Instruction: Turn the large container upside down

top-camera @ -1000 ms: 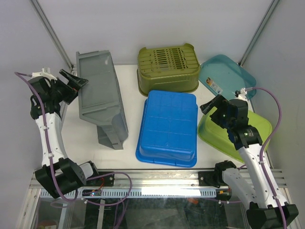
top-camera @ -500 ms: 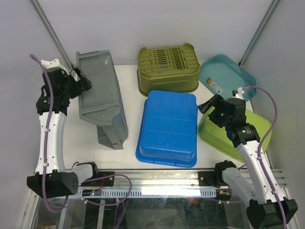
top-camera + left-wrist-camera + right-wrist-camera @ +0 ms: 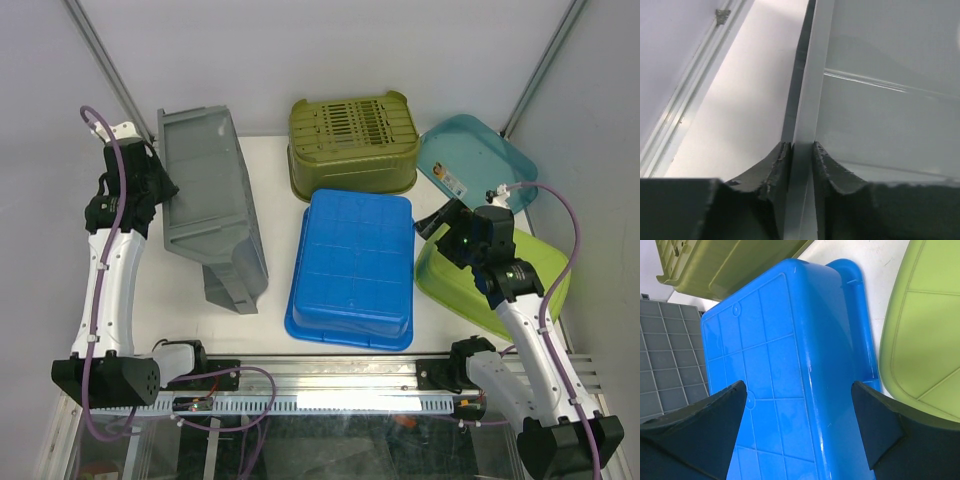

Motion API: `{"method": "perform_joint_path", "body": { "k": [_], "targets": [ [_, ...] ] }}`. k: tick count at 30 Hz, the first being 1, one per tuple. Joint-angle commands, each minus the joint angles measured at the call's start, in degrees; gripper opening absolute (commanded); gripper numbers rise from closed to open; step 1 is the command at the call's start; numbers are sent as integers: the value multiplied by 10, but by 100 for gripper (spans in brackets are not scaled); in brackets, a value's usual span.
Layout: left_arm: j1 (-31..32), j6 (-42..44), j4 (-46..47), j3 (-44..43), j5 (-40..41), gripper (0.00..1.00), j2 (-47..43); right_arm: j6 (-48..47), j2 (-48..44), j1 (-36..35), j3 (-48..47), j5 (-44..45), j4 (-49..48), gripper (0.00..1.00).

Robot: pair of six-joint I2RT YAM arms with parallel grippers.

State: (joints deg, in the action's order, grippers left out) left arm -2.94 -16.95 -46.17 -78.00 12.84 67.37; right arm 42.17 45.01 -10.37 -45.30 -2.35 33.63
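The large container [image 3: 210,200] is a grey bin lying tipped on its side at the left of the table, its open mouth turned left toward my left arm. My left gripper [image 3: 160,186] is at the bin's left rim. The left wrist view shows both jaws of my left gripper [image 3: 801,150] pressed against the thin pale rim [image 3: 807,100], shut on it. My right gripper [image 3: 440,222] hangs open over the right edge of the blue tub. In the right wrist view my right gripper [image 3: 800,395] has nothing between its fingers, and the grey bin's gridded underside [image 3: 665,355] shows at the left.
A blue tub [image 3: 355,265] lies upside down mid-table, right of the grey bin. An olive slotted crate [image 3: 352,140] sits inverted at the back. A teal tub [image 3: 475,160] and a lime-green tub [image 3: 500,270] are on the right. Frame posts stand at both back corners.
My left gripper turned at the grey bin's left rim and its jaws closed on the rim. The right gripper shifted only slightly.
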Motion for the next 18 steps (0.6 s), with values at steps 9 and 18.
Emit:
{"method": "perform_joint_path", "body": {
  "k": [9,18],
  "targets": [
    [-4,5,4,23,46,0,-14,13,4,3,2,-18,-37,89],
    [-77,-19,52,66,-103,0,-14,7,0,3,2,-17,-32,89]
  ]
}}
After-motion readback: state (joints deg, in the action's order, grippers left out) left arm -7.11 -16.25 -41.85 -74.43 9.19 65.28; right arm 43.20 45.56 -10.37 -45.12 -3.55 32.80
